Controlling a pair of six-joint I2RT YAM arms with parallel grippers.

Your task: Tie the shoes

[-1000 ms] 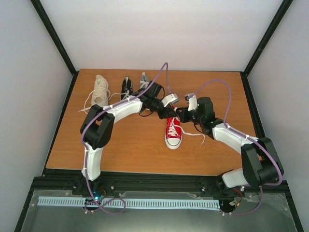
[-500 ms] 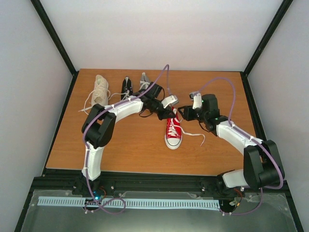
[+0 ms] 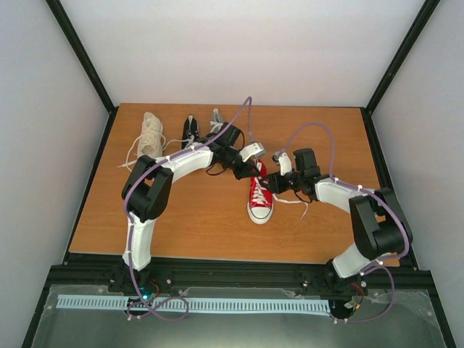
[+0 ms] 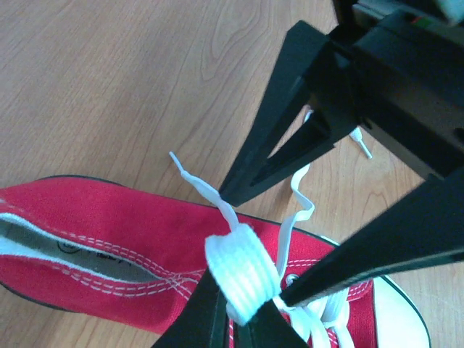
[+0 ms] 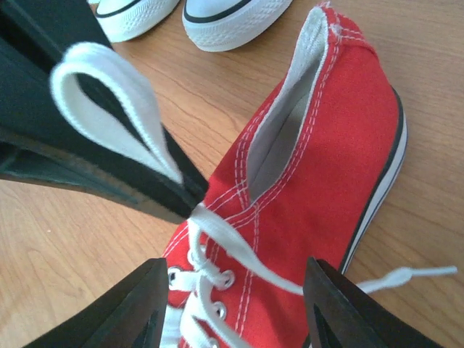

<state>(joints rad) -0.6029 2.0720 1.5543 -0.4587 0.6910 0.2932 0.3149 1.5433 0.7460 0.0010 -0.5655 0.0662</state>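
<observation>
The red shoe (image 3: 260, 200) lies mid-table, toe toward me. My left gripper (image 3: 254, 170) is over its tongue, shut on a folded loop of its white lace (image 4: 243, 267), seen between the pads in the left wrist view (image 4: 239, 308). My right gripper (image 3: 275, 181) is open just right of it, jaws wide on either side of the shoe's lacing (image 5: 235, 312). In the right wrist view the held loop (image 5: 109, 98) stands up at the left, and the other lace strand (image 5: 246, 264) runs across the red shoe (image 5: 326, 167) to a free end (image 5: 413, 274). The cream high-top (image 3: 151, 135), black shoe (image 3: 190, 129) and grey shoe (image 3: 217, 119) stand at the back left.
Loose laces trail from the cream high-top (image 3: 130, 154). The red shoe's free lace end lies on the wood to its right (image 3: 299, 202). Two white toe caps (image 5: 217, 18) show at the top of the right wrist view. The table's black frame (image 3: 217, 257) runs along the near edge.
My right gripper has moved down, closing in on the red shoe and the left gripper. The left gripper has closed on the lace loop, almost still.
</observation>
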